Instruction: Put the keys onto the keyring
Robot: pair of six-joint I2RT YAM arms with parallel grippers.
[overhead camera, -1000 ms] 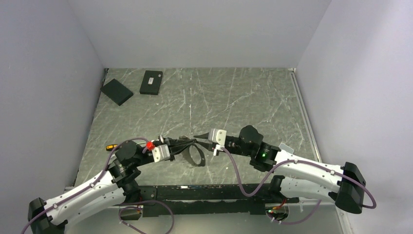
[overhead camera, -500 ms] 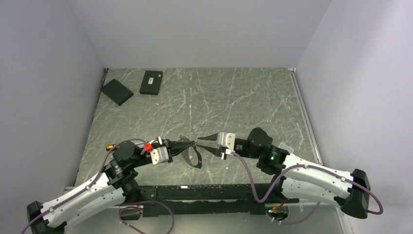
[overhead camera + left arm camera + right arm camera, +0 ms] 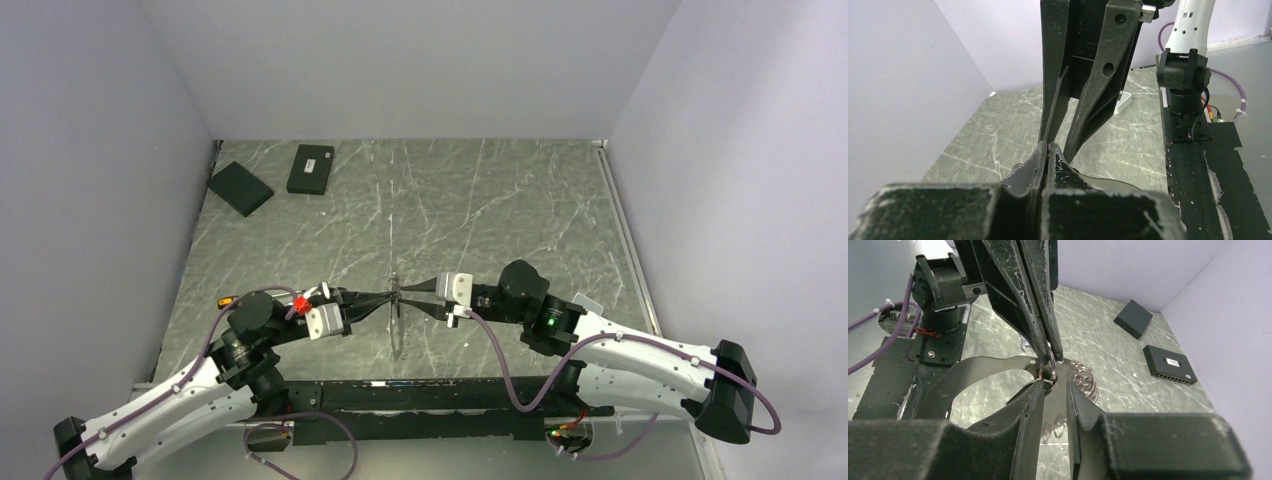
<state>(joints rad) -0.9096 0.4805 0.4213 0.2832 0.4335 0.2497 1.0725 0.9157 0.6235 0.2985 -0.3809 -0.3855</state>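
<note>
Both arms are smooth white shells jointed with chunky black motor housings. The left arm (image 3: 180, 400), at the lower left of the overhead view, trails a purple cable (image 3: 222, 322) and shows a red tab (image 3: 297, 299) beside its pale grey wrist block (image 3: 325, 320). The right arm (image 3: 640, 355), lower right, has a second purple cable (image 3: 497, 372), a green light (image 3: 546, 323) and a black end cap (image 3: 728, 395). The left gripper (image 3: 1048, 148) and right gripper (image 3: 1054, 384) have matt black tapering fingers (image 3: 1100, 87), scuffed whitish at the edges and drilled with round holes.

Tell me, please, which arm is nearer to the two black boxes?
Left. The left arm lies on the same side as the black boxes; the right arm lies on the opposite side.
</note>
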